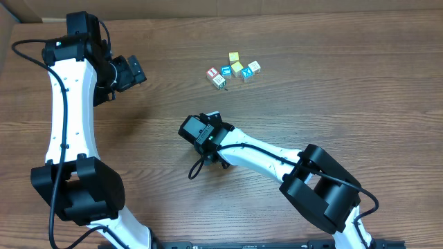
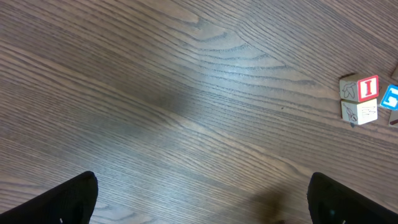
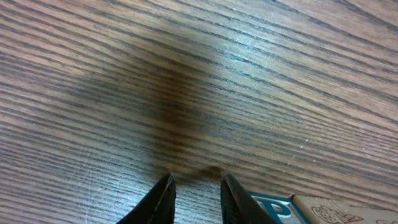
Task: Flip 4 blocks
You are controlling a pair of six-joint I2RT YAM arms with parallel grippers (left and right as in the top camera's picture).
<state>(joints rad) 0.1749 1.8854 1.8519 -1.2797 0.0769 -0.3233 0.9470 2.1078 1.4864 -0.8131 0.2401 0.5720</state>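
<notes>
Blocks (image 1: 225, 70), 7 clustered, 2 yellow

Left hand (image 2: 202, 194) gapes wide; right hand (image 3: 196, 193) seems barely parted.

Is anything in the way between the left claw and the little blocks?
No, nothing visible. Only bare wooden table lies between the open left gripper and the blocks. The right arm sits off that path, closer to the robot's bases.
</notes>
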